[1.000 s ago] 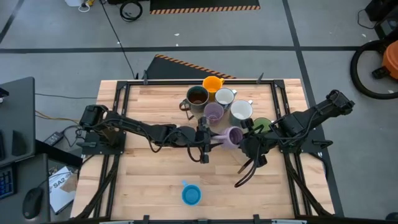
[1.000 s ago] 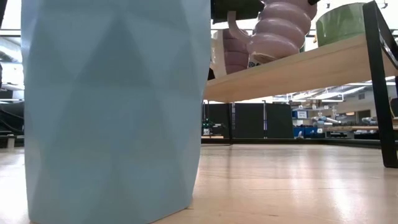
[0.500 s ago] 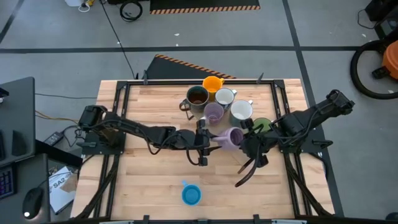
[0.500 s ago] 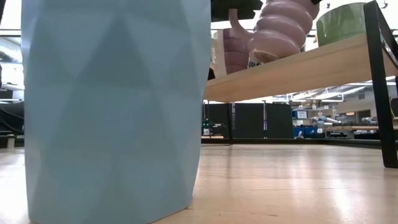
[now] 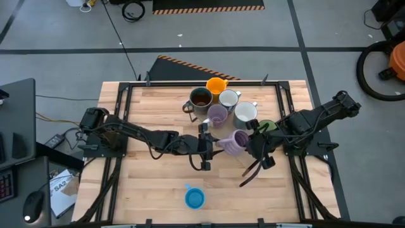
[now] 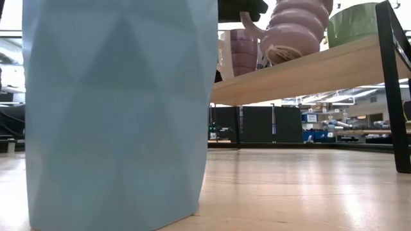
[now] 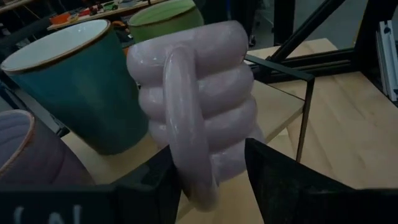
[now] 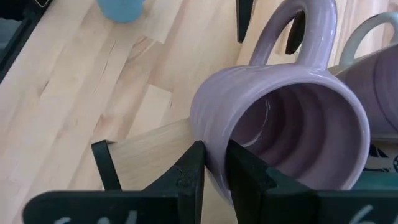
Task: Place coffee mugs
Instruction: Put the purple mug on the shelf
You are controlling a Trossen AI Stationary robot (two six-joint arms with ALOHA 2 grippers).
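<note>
Ribbed purple mug (image 5: 235,140): tilted — handle between left gripper (image 7: 208,186) fingers, not clamped.
Right gripper (image 8: 214,165): fingers pinch the mug's rim wall.
Blue mug (image 5: 195,197): well apart.

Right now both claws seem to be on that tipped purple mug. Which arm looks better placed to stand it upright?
Probably the right. The right gripper pinches the rim of the purple mug, a hold suited to tilting it up. The left gripper only straddles its handle.
</note>
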